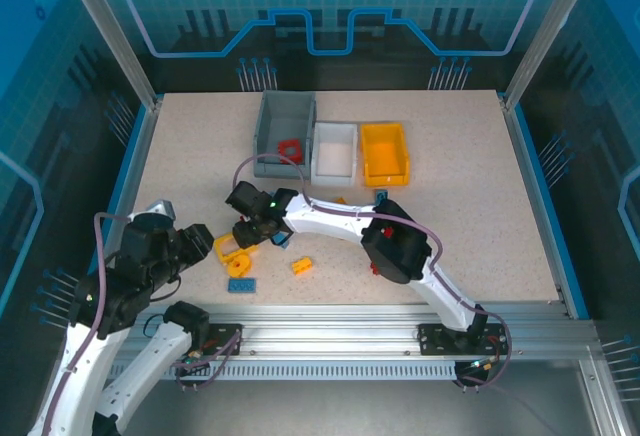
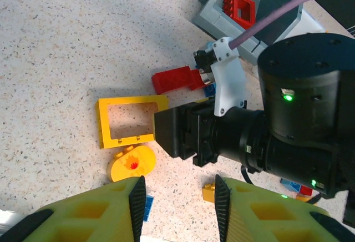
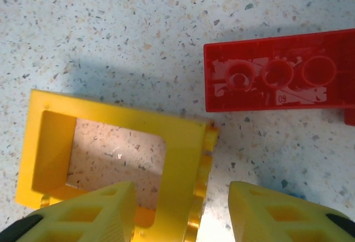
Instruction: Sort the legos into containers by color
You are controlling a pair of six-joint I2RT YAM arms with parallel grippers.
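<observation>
Spread, empty fingers of the right gripper hide the lower end of the yellow frame, a smooth open plastic rectangle lying flat on the speckled table, with one side bar between them. Beside it a glossy red brick, round sockets up, is cut off at the edge. The left gripper hangs open and empty nearby.

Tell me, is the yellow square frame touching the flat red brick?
Apart. The right wrist view shows a thin strip of speckled table between a corner of the yellow frame and the red brick.
</observation>
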